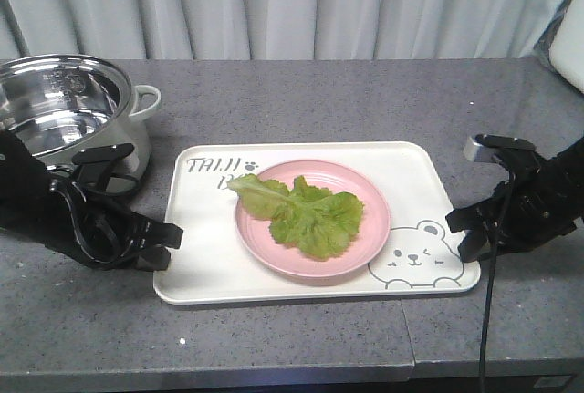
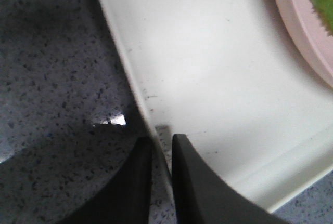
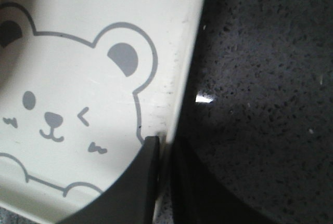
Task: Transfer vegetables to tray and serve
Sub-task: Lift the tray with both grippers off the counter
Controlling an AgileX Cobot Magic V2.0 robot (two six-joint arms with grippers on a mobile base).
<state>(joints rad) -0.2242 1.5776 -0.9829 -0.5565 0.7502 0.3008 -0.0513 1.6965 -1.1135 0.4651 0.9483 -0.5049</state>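
the left gripper point(image 1: 169, 247) has its two fingers nearly together on the left rim of the tray point(image 1: 205, 270), one inside and one outside, pinching it. the right gripper point(image 1: 459, 236) grips the right rim the same way, beside the bear drawing point(image 1: 420, 261). the lettuce point(image 1: 306, 215) already lies on the pink plate point(image 1: 365, 183) at the tray's middle, so the transfer looks done. what's left, i'd say, is lifting and serving; the tray is just coming off the counter point(image 1: 319, 101).
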